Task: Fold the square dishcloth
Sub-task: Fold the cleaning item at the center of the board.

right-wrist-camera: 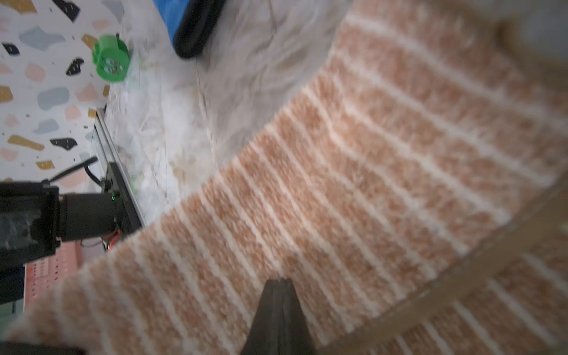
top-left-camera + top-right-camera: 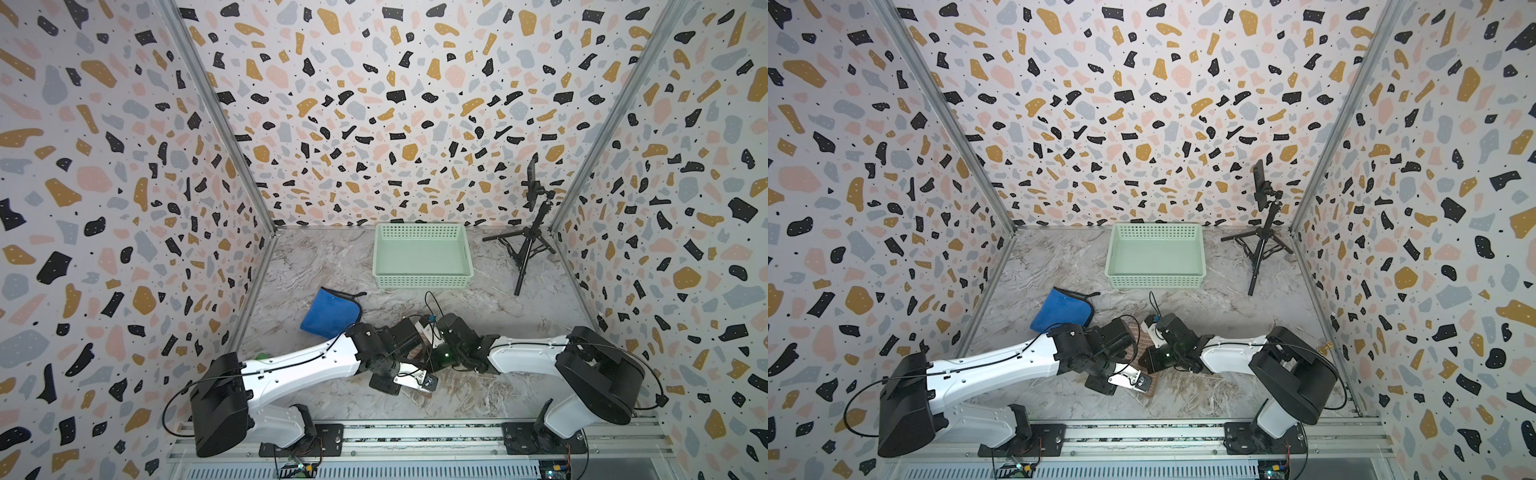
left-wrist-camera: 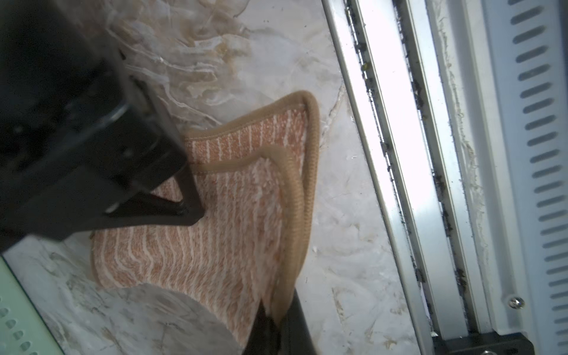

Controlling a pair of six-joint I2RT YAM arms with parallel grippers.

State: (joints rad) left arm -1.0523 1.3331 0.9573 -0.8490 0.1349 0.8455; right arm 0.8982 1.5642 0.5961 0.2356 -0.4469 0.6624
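**Only the left claw clamped on the striped dishcloth, front centre of the table**

Position: the dishcloth [image 3: 215,239], orange-and-white striped with a tan bound hem, lies on the marble tabletop [image 3: 353,190] near the front rail [image 3: 396,172], between my two arms. In both top views my wrists cover most of it.

Left claw [image 3: 276,325]: jaws together, pinched on the tan hem at a corner of the cloth; the hem runs straight in between them.

Right claw [image 1: 278,307]: jaws together, tips down in the striped pile. From the left wrist it sits on the same upper layer, further along from my left claw. I judge it not clamped on the cloth: nothing shows pinched between the tips.

Key relation: the cloth is doubled over. On the rail side the upper hem lies short of the lower one, the two running beside each other, not stacked. Both claws are on the upper layer, so neither arm is the nearer.

Judgement: half-fold partly laid. The upper hem needs carrying toward the rail by both claws together, or it will skew.

The folded blue cloth [image 2: 330,313] and green basket [image 2: 422,255] are well apart, rearward
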